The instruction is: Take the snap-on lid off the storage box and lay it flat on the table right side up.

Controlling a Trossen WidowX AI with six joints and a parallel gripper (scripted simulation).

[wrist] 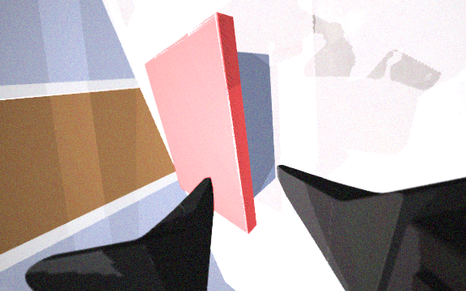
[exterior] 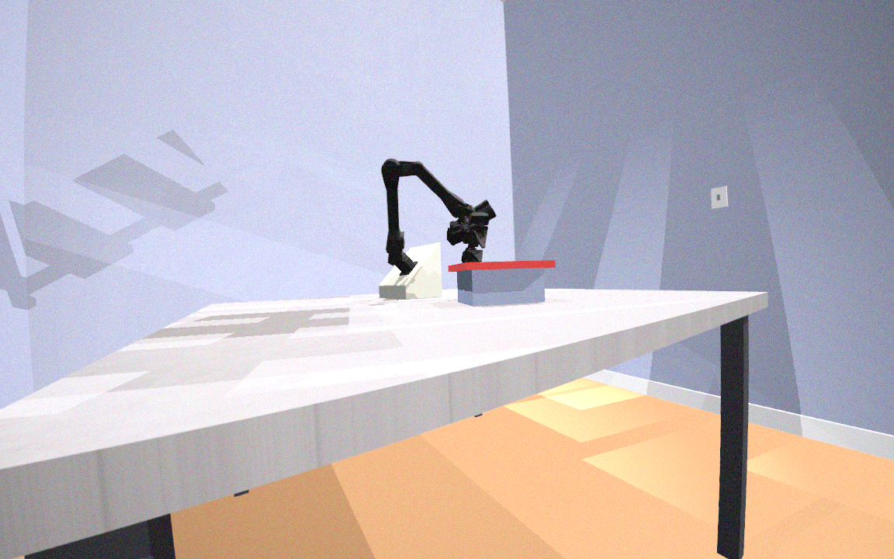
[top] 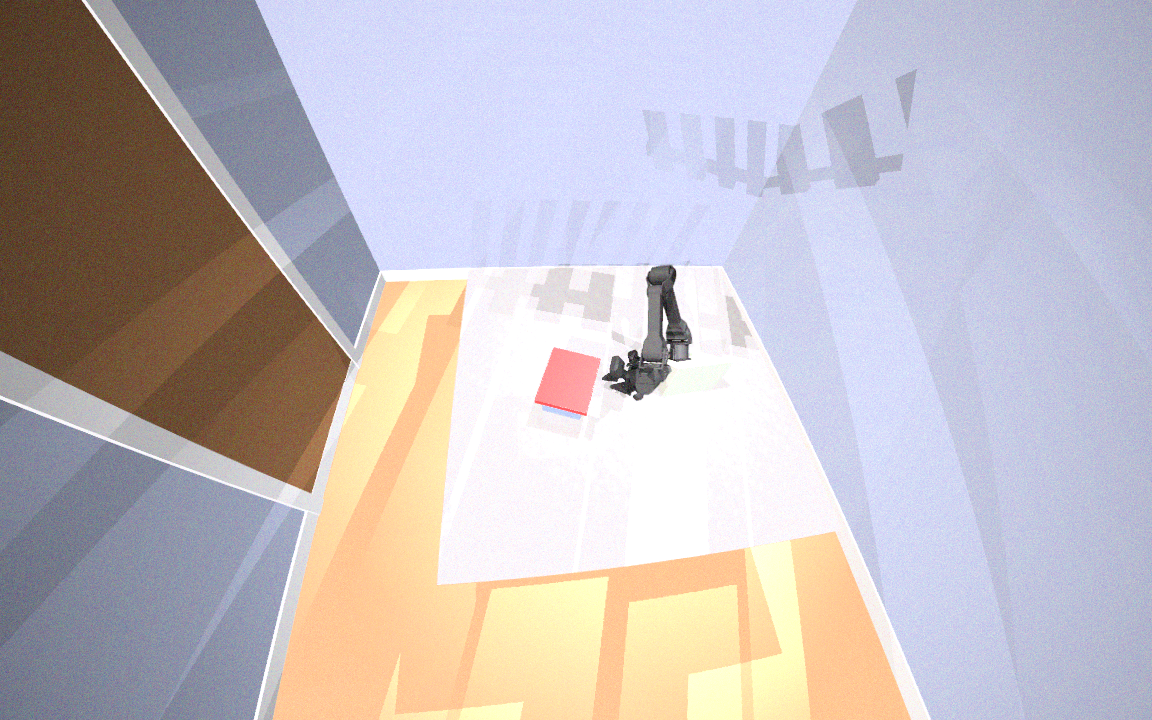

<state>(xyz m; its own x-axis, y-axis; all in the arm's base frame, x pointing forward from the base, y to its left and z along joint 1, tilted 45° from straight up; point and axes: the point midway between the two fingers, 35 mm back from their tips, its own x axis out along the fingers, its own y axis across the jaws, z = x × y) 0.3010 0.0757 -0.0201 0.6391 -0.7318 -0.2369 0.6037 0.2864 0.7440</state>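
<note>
The red lid (top: 569,380) (exterior: 506,265) (wrist: 194,117) sits flat on top of the blue storage box (top: 562,413) (exterior: 506,286) (wrist: 257,117), its rim overhanging the walls. The box stands upright on the white table (top: 517,519) (exterior: 297,375). My gripper (top: 609,383) (wrist: 244,176) is partly open and empty, beside the lid's long side that faces the arm's base. It is rolled sideways. In the wrist view the lid's edge runs through the gap between the fingertips, with the lid's top toward the left finger. No contact shows. In the exterior view the lid and box partly hide the gripper.
The arm's pale wedge-shaped base (top: 696,377) (exterior: 426,271) stands on the table, on the gripper's side of the box. The table's left edge lies beyond the box in the top view. Walls rise around the room. Striped shadows and bright glare cross the table.
</note>
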